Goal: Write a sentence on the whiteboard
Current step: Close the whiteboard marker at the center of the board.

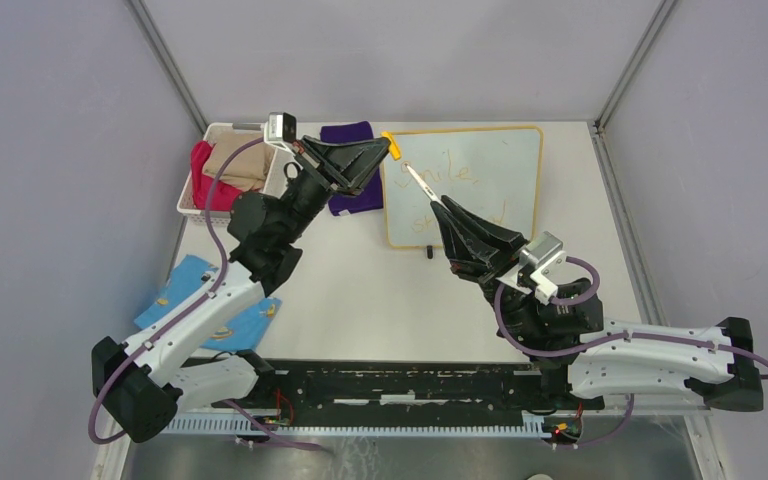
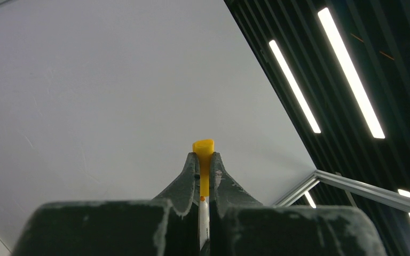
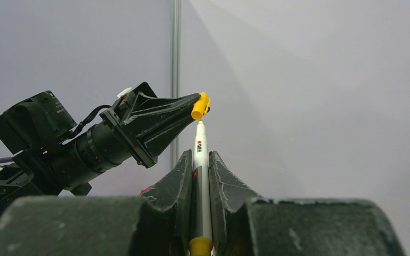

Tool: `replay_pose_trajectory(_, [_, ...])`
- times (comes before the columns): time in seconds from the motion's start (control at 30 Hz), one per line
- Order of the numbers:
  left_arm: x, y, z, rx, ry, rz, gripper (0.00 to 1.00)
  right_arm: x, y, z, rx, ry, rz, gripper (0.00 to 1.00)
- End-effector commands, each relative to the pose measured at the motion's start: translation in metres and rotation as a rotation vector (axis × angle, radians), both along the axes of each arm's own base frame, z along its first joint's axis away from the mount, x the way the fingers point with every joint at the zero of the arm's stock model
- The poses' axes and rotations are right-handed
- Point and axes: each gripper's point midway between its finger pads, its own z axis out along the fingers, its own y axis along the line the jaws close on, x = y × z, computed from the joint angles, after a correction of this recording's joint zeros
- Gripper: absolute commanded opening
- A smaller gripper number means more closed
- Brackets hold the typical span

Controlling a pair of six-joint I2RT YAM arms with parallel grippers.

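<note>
At the far side of the table (image 1: 360, 290), between twelve and one o'clock in the overhead view, the whiteboard (image 1: 505, 160) lies flat. The sentence (image 1: 452, 176) shows on it as faint orange handwriting in two lines. The upper line is in the open, while the lower one is partly hidden behind the right gripper (image 1: 439, 204), so it cannot be confirmed as complete. Judging by this, the writing looks finished or close to it. What remains seems to be capping the marker (image 3: 199, 160) and setting it down.

The right arm reaches in from five o'clock, its gripper pointing toward eleven o'clock over the board's left half. Its fingers are clamped tight on the marker's white barrel, with the tip standing free beyond the fingertips. In the wrist view the tip aims at the wall rather than the board, so it appears lifted off the surface.

The left arm stretches from seven o'clock. The left gripper (image 1: 382, 150) points toward three o'clock at the board's upper-left corner, pinched closed on the yellow cap (image 2: 203, 149). From the right wrist, the cap hangs just past the marker tip, seemingly not yet on it.
</note>
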Motion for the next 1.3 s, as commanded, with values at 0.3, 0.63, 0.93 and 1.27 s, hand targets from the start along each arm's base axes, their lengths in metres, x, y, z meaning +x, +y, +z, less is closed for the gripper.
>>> replay_pose_trajectory(0.3, [-0.009,0.006,0.022,-0.023,-0.075,0.027,0.02,-0.005,-0.008,0.018,0.066,-0.008,0.026,0.0])
replay_pose_trajectory(0.63, [-0.011,-0.001,0.019,-0.011,-0.075,0.01,0.02,-0.005,-0.007,0.018,0.066,-0.007,0.025,0.0])
replay_pose_trajectory(0.93, [-0.015,-0.005,0.017,0.001,-0.08,-0.001,0.02,-0.004,-0.008,0.017,0.068,-0.004,0.017,0.0])
replay_pose_trajectory(1.27, [-0.018,-0.007,0.017,0.006,-0.087,-0.005,0.02,-0.002,-0.008,0.015,0.065,0.003,0.005,0.0])
